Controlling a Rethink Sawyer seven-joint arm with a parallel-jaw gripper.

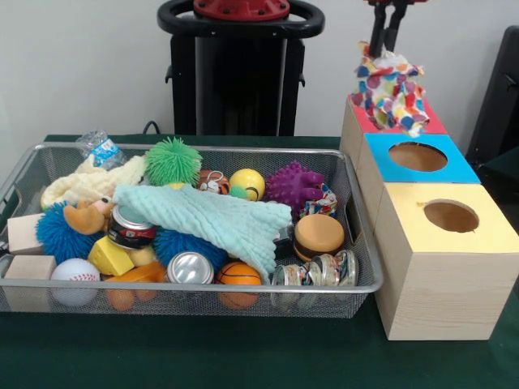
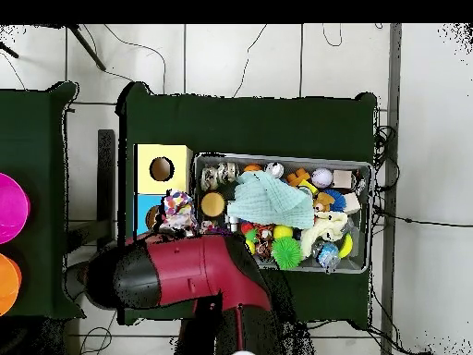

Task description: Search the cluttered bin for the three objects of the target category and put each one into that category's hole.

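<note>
My gripper [image 1: 388,47] comes down at the top right and is shut on a white polka-dot cloth [image 1: 391,87]. The cloth hangs over the bin-side edge of the blue-topped box, its lower end at the box top, and also shows in the overhead view [image 2: 175,209]. The yellow-topped box's round hole [image 1: 451,215] is nearest the camera and shows from above too [image 2: 161,169]. The wire-mesh bin [image 1: 203,288] stands left of the boxes. A second polka-dot cloth [image 1: 324,201] peeks out beside a purple spiky ball [image 1: 293,183]. A third is not visible.
A blue-topped box with its hole [image 1: 418,156] stands between the red and yellow ones. A mint-green cloth [image 1: 212,217] lies over the bin's middle and a cream knitted cloth [image 1: 89,183] at its left, among balls, cans and wooden blocks. My arm [image 2: 185,268] covers the table below the boxes.
</note>
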